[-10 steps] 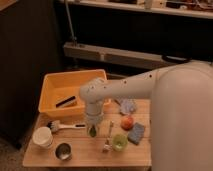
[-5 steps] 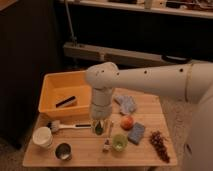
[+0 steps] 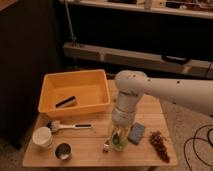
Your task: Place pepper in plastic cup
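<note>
My gripper (image 3: 119, 136) points down at a slant at the front middle of the wooden table (image 3: 90, 150), at the end of the white arm that reaches in from the right. It is shut on the pepper (image 3: 117, 137), a dark green sliver that hangs upright between the fingers. The lime-green plastic cup (image 3: 120, 145) stands directly under the gripper, and the pepper's lower end is above its rim. The gripper hides most of the cup.
A yellow bin (image 3: 75, 92) holding a dark object stands at the back left. A brush (image 3: 70, 126), a white cup (image 3: 42, 136) and a metal cup (image 3: 63, 151) are at the left. A blue sponge (image 3: 136, 133) and a dark grape bunch (image 3: 159, 142) lie to the right.
The arm has swung to the right and carried the pepper from left of the lime-green cup to directly above it. The round orange-red fruit is now hidden behind the arm.
</note>
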Motion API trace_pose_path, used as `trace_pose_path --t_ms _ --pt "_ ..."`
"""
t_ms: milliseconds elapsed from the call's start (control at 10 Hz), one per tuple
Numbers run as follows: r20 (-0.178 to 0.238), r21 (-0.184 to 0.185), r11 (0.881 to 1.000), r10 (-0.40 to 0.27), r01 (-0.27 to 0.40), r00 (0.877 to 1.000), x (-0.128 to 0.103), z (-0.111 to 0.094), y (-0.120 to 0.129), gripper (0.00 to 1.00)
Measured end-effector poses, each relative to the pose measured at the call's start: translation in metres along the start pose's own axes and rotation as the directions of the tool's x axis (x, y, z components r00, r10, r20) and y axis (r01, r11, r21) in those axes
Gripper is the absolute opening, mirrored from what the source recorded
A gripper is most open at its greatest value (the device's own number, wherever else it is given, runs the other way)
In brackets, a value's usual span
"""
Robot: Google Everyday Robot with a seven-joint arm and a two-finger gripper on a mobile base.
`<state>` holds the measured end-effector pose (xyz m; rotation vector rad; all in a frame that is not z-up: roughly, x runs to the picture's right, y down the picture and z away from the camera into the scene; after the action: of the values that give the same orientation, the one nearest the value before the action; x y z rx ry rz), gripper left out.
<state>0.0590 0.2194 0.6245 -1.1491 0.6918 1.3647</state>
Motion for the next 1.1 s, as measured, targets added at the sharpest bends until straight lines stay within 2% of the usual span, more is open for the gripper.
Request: trace_pose_path --t_ms 200,300,400,600,700,800,900,1000,1100 --pt "-0.039 -0.057 0.998 0.013 -0.015 0.999 0.009 0.014 -0.03 0.0" --pt "-0.044 -0.065 0.998 0.01 -0.013 0.999 0.013 0.017 -0.033 0.0" --pt "-0.038 -0.064 0.998 -0.004 0.001 0.999 0.017 0.019 -0.034 0.0" --pt "-0.009 -0.033 0.993 -0.112 0.112 0.994 0.03 0.02 -0.03 0.0" --pt "-0.003 -0.012 0.982 -0.188 0.188 0.982 0.037 0.02 -0.027 0.0" --pt "0.003 0.002 0.963 -0.268 0.268 0.963 0.044 0.02 -0.026 0.0" --pt "0.008 0.005 0.951 -0.308 0.308 0.951 0.048 0.02 -0.027 0.0" --pt "0.01 -0.009 0.946 -0.325 0.325 0.946 0.05 0.019 -0.03 0.0" --pt "0.01 -0.05 0.949 -0.31 0.31 0.951 0.048 0.018 -0.039 0.0"
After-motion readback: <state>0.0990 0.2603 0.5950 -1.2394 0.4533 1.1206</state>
